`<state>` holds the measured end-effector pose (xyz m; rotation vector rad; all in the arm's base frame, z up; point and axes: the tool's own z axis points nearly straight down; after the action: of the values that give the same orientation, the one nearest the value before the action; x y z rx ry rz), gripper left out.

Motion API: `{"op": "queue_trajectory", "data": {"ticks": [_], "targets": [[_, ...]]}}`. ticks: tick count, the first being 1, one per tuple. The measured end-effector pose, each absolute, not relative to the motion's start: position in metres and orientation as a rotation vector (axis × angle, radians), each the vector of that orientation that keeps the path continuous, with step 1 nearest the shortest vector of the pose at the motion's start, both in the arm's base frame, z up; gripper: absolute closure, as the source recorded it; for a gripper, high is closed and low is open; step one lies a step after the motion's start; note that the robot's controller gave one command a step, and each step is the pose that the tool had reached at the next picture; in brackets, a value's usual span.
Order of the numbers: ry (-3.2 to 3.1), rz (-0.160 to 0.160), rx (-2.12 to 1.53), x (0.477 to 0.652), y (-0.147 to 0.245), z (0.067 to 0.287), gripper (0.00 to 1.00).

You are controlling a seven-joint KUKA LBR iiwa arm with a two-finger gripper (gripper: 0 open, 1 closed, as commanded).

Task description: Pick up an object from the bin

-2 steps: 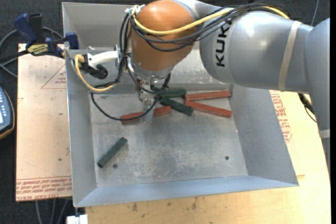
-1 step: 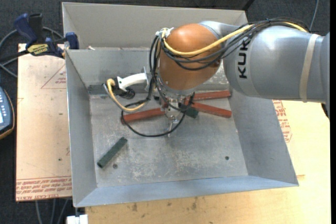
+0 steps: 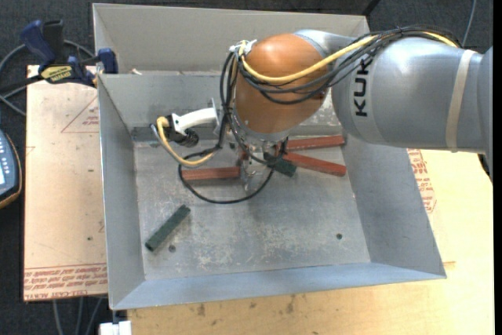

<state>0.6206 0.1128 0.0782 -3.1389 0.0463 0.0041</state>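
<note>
Claw down at the red-brown bars, mid-bin

Claw hangs low near the middle of the grey metal bin, beneath the arm's rounded orange cover. Whether it is wide or narrow cannot be told, because the cover and the wrist cables hide much of it. Its tip is at the right end of a short red-brown bar, which lies flat on the bin floor just to its left; whether they touch is unclear. On the other side, a longer red-brown bar lies slanted, with a dark green block at its end, close to the claw. A third red-brown bar lies just behind that one, partly under the arm. A white fitting with a yellow cable juts from the wrist toward the bin's left wall. Well apart, toward the front left corner, a dark green block lies alone at a slant
</note>
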Motion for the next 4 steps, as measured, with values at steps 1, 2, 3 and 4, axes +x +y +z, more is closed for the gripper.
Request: {"op": "queue_trajectory", "data": {"ticks": [1,2,3,4], "targets": [[0.006,-0.009,-3.137,0.596,0.118,0.274,1.0],[0.195,0.006,-3.133,0.559,0.146,0.283,1.0],[0.007,0.017,-3.143,0.548,0.112,0.204,1.0],[0.299,0.008,-3.127,0.578,0.077,0.17,1.0]]}}
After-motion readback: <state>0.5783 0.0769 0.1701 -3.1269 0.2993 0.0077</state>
